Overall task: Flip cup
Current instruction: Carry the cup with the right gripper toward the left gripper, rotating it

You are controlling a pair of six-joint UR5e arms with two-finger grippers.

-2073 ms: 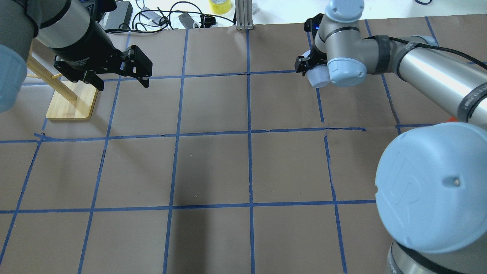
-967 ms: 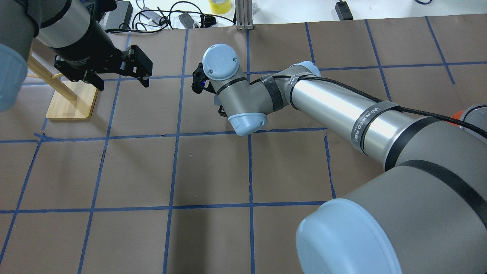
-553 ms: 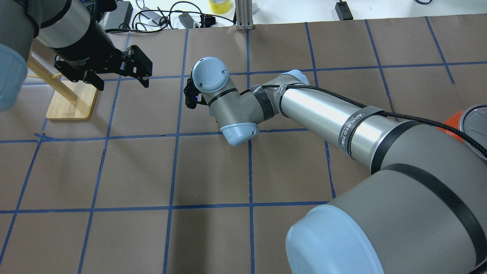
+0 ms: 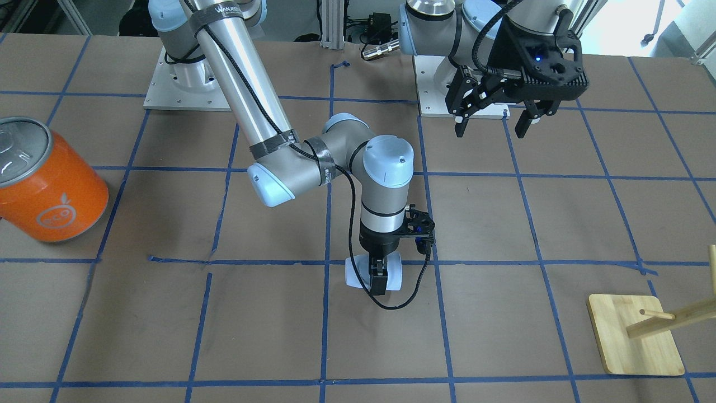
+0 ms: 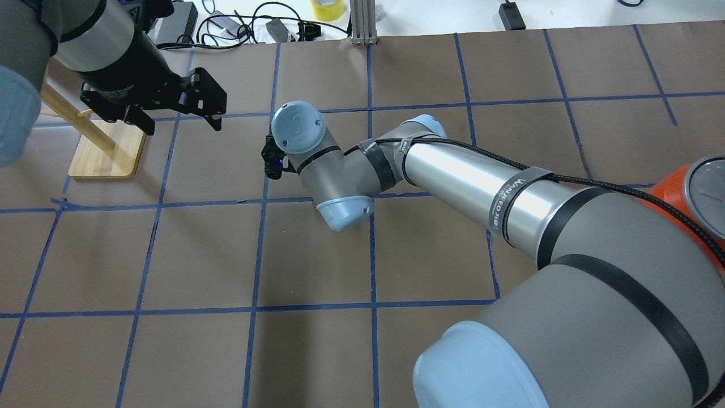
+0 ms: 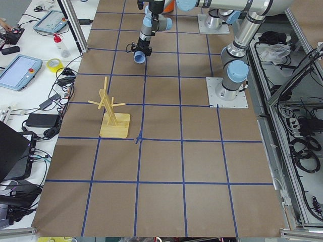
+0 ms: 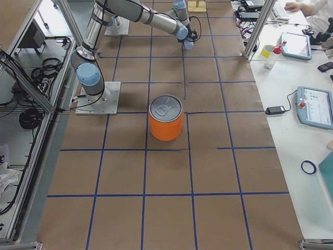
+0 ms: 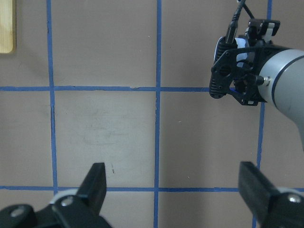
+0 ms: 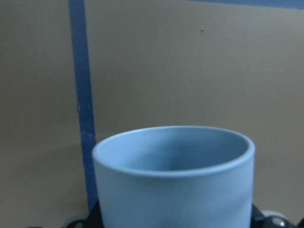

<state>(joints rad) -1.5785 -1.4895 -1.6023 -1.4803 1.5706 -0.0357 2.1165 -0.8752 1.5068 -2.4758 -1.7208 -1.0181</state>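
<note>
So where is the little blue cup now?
Front-facing view: the small pale blue plastic cup is mid-table, held in the right gripper, at a blue tape line.

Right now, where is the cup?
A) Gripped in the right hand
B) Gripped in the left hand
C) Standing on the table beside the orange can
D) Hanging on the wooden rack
A: the cup is clamped between the fingers of the right hand, low over the table, and it fills the right wrist view, while the left hand hangs open and empty.
</note>
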